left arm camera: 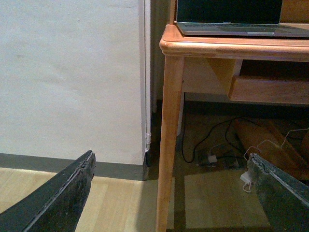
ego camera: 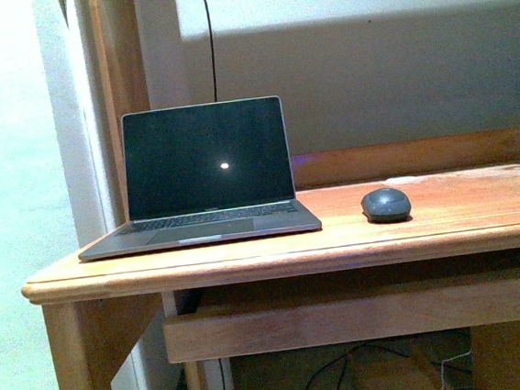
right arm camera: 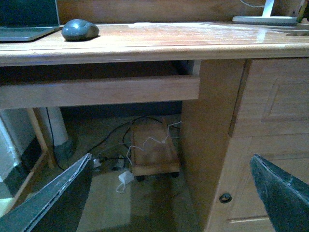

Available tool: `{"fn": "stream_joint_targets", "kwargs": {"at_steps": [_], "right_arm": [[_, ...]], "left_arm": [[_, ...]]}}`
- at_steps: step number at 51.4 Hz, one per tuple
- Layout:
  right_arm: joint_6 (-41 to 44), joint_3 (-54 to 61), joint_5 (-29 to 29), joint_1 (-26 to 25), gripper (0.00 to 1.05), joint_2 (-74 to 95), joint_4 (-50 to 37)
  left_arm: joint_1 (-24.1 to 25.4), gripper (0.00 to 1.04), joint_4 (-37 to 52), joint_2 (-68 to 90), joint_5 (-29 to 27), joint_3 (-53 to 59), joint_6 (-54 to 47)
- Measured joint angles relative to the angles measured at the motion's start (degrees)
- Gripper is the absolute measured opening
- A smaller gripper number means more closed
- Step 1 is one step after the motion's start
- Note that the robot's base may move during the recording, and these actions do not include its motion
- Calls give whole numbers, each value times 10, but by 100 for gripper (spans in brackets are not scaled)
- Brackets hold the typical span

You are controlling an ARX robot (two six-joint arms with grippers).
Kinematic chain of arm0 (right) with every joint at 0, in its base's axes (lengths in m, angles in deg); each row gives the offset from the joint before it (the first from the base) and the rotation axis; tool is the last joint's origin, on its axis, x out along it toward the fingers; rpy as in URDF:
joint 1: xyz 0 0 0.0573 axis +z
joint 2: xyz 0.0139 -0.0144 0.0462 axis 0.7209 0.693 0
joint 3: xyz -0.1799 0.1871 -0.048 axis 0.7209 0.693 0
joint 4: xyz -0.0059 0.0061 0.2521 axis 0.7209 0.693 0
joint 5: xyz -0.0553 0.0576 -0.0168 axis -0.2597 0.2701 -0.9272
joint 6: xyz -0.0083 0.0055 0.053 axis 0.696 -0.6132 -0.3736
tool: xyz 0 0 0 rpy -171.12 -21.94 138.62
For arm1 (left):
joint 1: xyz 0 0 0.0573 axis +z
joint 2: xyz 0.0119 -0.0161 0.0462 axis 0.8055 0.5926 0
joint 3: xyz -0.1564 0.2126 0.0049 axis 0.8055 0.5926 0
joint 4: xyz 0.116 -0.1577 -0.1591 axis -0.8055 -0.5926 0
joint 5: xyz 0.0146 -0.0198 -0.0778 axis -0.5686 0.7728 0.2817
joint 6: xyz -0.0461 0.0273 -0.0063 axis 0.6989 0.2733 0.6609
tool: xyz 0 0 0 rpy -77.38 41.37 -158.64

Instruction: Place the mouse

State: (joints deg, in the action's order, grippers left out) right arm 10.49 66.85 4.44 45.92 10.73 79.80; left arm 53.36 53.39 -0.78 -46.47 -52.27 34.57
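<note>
The mouse is dark grey and domed. It sits on the wooden desk just right of the open laptop. It also shows in the right wrist view, on the desk top beside the laptop's corner. My left gripper is open and empty, low near the floor in front of the desk's left leg. My right gripper is open and empty, low in front of the desk's knee space. Neither gripper shows in the front view.
A wall stands left of the desk. Cables and a white adapter lie on the floor under the desk by a small wooden trolley. A drawer cabinet forms the desk's right side. A white lamp base stands on the desk.
</note>
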Motion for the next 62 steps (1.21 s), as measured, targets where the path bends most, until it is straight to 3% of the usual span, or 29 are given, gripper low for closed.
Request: {"fn": "stream_joint_targets", "kwargs": {"at_steps": [62], "right_arm": [[0,0,0,0,97,0,0]], "left_arm": [[0,97,0,0,0,0,0]]}}
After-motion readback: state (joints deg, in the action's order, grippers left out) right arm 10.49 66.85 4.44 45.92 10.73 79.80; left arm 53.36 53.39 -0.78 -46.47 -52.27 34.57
